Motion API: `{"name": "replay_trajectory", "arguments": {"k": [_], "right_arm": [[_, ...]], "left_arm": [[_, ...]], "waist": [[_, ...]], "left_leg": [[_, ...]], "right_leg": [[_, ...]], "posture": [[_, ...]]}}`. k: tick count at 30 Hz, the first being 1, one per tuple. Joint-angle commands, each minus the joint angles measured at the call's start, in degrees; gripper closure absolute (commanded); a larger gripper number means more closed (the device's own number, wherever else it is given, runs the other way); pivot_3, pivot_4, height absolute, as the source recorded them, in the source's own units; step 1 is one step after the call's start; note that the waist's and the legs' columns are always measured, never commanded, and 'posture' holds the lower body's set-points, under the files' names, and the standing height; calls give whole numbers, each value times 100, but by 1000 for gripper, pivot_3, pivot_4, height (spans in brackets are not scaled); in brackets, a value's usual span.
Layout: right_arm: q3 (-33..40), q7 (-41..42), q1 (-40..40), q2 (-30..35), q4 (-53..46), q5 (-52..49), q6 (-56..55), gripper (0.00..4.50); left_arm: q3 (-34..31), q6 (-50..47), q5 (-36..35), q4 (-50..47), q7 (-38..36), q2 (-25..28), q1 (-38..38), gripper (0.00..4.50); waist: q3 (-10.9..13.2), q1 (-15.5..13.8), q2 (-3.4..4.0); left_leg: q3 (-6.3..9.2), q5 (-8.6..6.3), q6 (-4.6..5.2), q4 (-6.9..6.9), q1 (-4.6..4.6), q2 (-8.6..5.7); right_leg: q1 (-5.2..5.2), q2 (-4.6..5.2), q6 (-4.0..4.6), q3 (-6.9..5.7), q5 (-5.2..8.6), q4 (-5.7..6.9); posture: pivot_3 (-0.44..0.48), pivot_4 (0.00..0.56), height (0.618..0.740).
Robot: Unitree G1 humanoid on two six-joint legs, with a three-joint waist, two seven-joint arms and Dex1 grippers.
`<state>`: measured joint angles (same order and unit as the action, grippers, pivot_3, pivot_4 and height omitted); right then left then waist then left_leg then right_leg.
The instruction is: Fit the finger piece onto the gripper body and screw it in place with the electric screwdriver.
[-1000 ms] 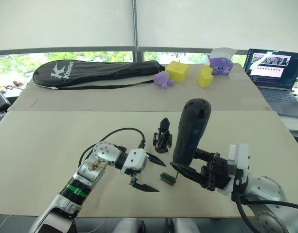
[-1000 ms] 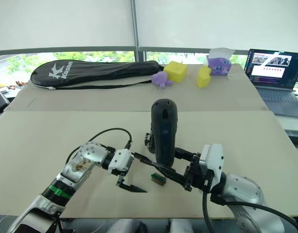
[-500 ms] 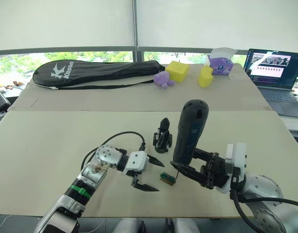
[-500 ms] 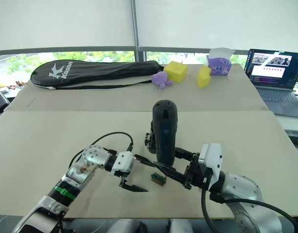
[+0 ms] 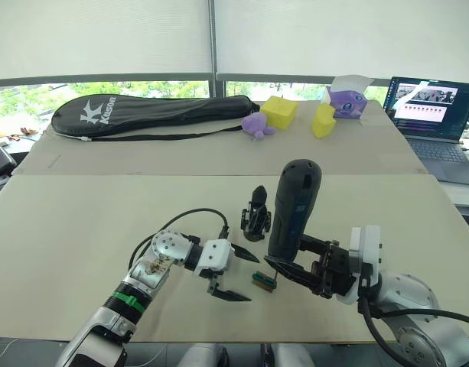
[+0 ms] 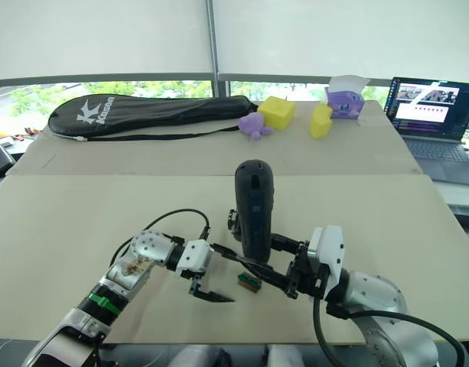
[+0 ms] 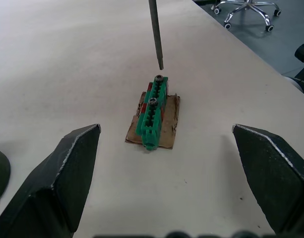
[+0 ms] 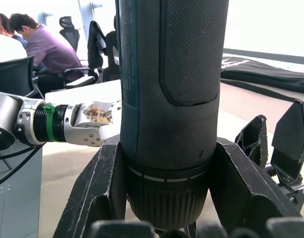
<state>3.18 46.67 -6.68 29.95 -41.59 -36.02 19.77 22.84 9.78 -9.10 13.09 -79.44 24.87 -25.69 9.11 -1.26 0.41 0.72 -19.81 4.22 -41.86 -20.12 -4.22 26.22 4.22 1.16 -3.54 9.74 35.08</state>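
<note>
My right gripper is shut on the electric screwdriver, a dark grey cylinder held upright. Its thin bit points down, with the tip just above one end of a small green-and-brown block that has two screw heads. My left gripper stands open just left of the block, one finger on either side of it, touching nothing. The gripper body stands on the table behind the block, a black finger pointing up. I cannot make out the finger piece as a separate part.
At the back of the table lie a black racket bag, a purple toy, two yellow blocks, a purple tissue box and a laptop. People sit at desks beyond.
The right arm has carried the screwdriver slightly to the left, bringing the bit tip closer over the green block. The left gripper has stayed open and has hardly moved.
</note>
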Motion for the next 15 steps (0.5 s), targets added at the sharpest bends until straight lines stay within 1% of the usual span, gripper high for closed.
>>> {"name": "replay_trajectory", "arguments": {"k": [1, 15], "right_arm": [[86, 33, 83, 2, -185, -77, -293, 2582], [43, 58, 176, -31, -95, -4, -283, 2582]], "left_arm": [[-8, 101, 0, -31, 20, -26, 29, 0], [-26, 165, 17, 71, 39, -85, -30, 0]], "waist": [[0, -1, 0], [0, -2, 0]], "left_leg": [[0, 0, 0, 0, 0, 0], [-1, 0, 1, 0, 0, 0]], "right_leg": [[0, 0, 0, 0, 0, 0], [0, 0, 0, 0, 0, 0]], "posture": [[0, 150, 740], [0, 150, 740]]}}
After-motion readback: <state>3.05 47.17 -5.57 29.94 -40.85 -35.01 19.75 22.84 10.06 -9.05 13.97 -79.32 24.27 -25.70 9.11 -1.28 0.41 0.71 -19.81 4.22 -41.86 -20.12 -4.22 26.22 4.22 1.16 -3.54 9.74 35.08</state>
